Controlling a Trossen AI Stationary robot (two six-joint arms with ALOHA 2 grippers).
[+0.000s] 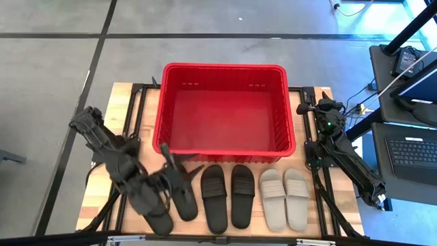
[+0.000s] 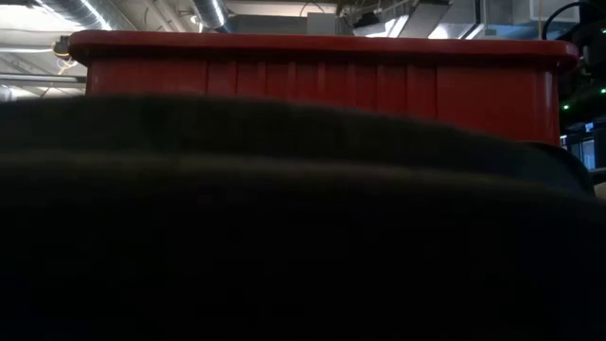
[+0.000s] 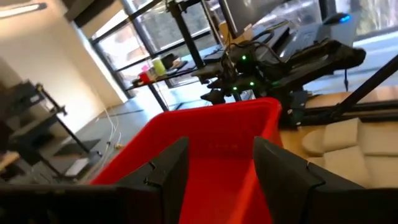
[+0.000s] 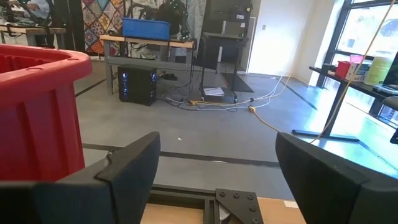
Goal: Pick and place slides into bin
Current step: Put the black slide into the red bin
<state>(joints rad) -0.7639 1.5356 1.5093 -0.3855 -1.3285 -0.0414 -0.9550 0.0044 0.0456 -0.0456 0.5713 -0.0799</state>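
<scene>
**Left gripper over the leftmost black slides, bin empty**

The left gripper (image 1: 169, 179) is high at the near left of the table, over the leftmost pair of black slides (image 1: 172, 203). In its wrist view the two fingers (image 3: 166, 177) stand partly apart with only the bin showing between them; they do not touch or hold a slide. The pair under it lies skewed, toes angled toward the bin.

Just right of that pair, a second black pair (image 1: 228, 195) lies side by side, straight, in front of the bin's near wall. Right again is the beige pair (image 1: 285, 198), also side by side and straight. All six slides are on the table, near the bin but outside it.

The bin (image 1: 167, 102) stands at the middle rear of the table, and its red floor is bare. In the low view a dark shape fills most of the picture, with the bin's rim above it.

The right gripper (image 1: 319, 108) waits at the right edge beside the bin, fingers (image 4: 127, 168) spread wide, holding nothing.
</scene>
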